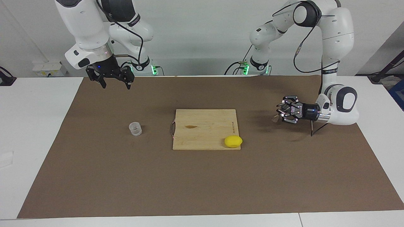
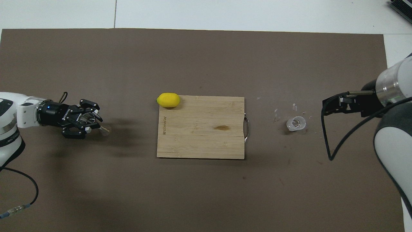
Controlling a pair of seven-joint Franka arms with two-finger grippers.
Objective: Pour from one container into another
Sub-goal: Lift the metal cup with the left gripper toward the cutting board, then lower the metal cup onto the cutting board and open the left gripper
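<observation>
Metal jigger (image 1: 275, 118) clamped in left gripper (image 1: 282, 112) fingers over the mat (image 1: 202, 189), right gripper (image 1: 115, 83) fingers apart, raised, clear cup (image 1: 135, 129) standing on mat.

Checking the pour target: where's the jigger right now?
The jigger is in the left end effector, lifted off the brown mat toward the left arm's end of the table, beside the cutting board.
</observation>
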